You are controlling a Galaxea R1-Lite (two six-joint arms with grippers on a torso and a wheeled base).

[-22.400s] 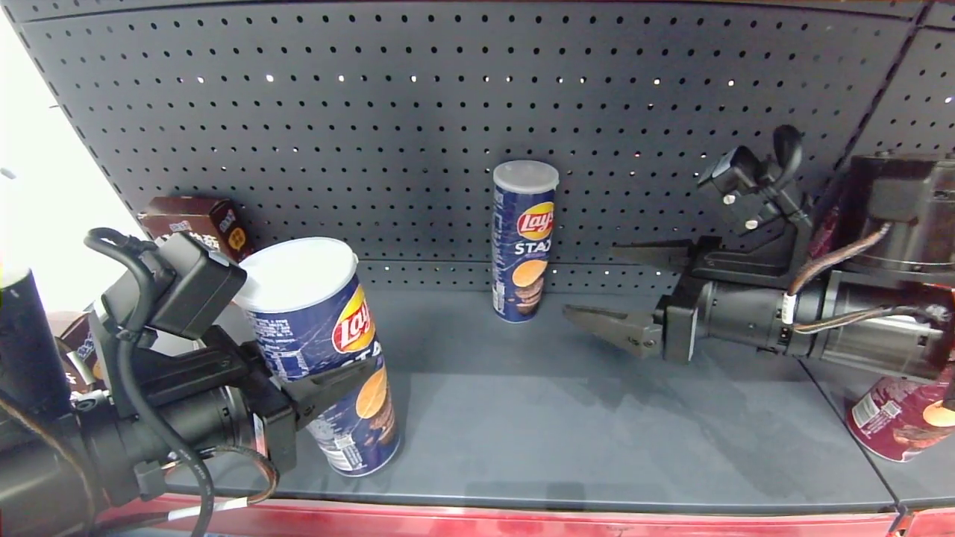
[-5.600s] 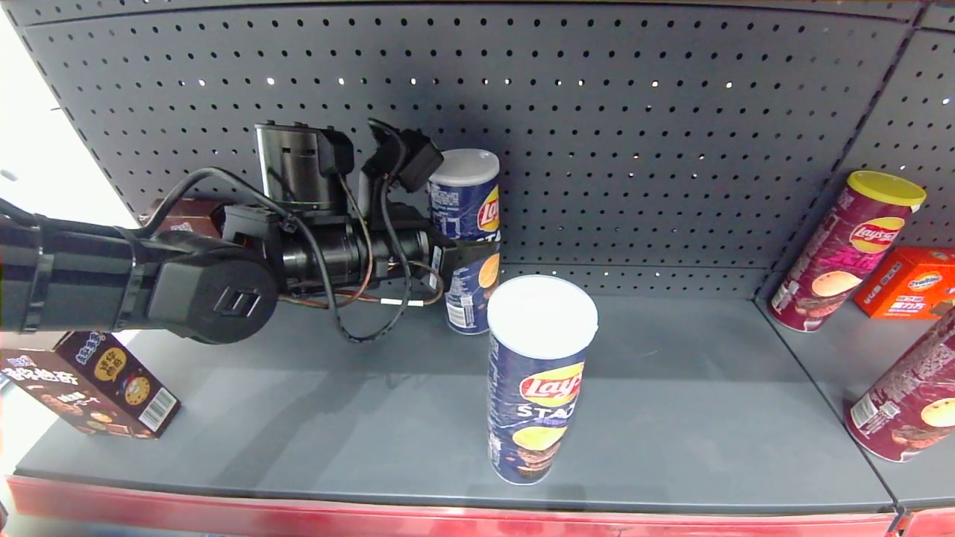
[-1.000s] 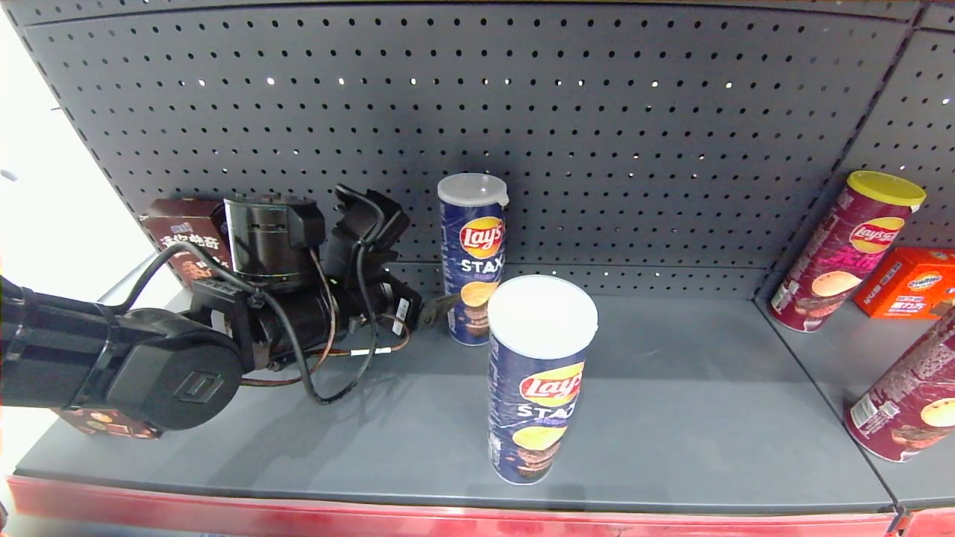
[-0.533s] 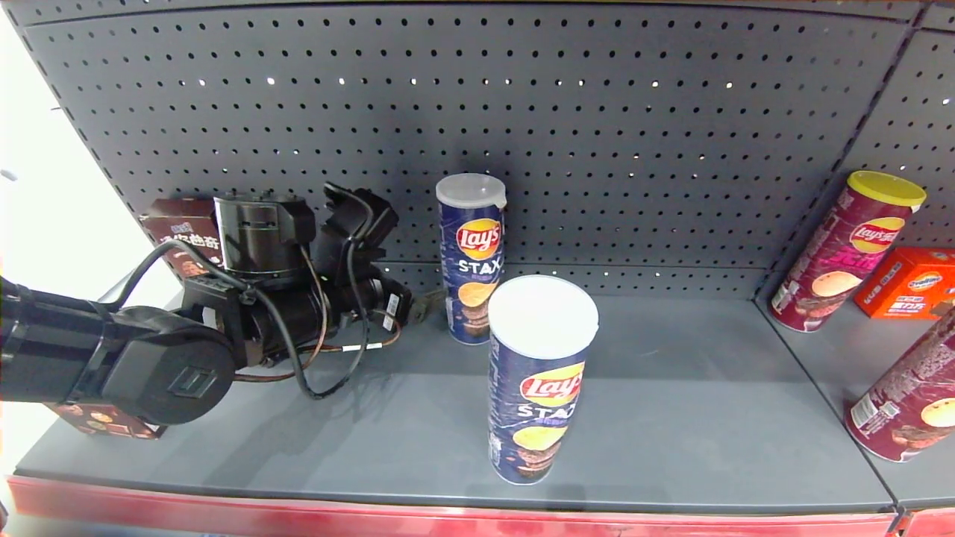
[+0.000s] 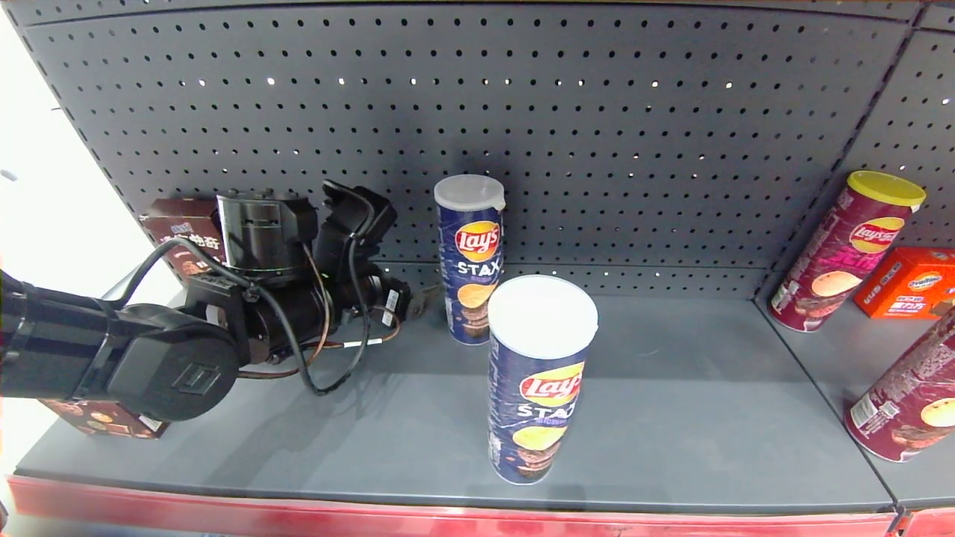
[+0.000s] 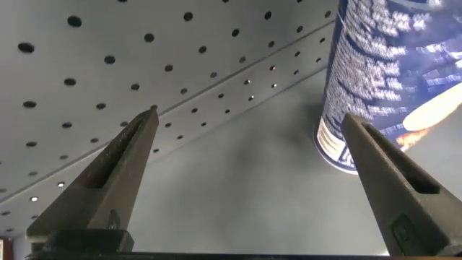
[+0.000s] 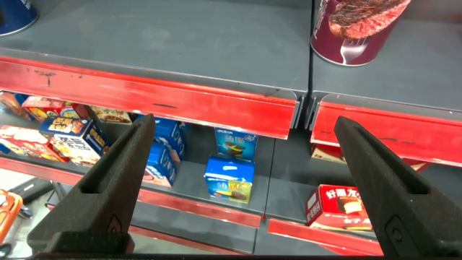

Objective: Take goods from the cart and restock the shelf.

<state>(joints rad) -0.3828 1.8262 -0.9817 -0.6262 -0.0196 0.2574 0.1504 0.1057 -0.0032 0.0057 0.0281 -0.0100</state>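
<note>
The shelf point(image 5: 671, 418) is a grey deck with a red front edge and a perforated back panel point(image 5: 597, 112) behind it; two blue chip cans stand upright on the deck. The far blue can point(image 5: 470, 257) stands close to the back panel, left of centre; the near blue can point(image 5: 539, 380) stands by the front edge, slightly right of the far one, and the two are apart. The left gripper point(image 6: 251, 115) lies low over the deck just left of the far blue can, pointing right toward it; its jaws are wide apart and hold nothing; the can stands just beyond the fingertips, and contact cannot be determined. The right gripper point(image 7: 245, 121) hangs below and in front of the red edge, jaws wide apart and empty; lower shelves with blue boxes point(image 7: 229, 177) lie beyond it. At the far right stands a maroon can point(image 5: 847, 250) with a yellow lid; an orange box point(image 5: 906, 283) sits beside it; a second maroon can point(image 5: 903, 406) sits nearer. At the left end, a brown box point(image 5: 183, 231) stands far; a second brown box point(image 5: 101, 418) lies near, partly hidden by the left arm point(image 5: 112, 358).
</note>
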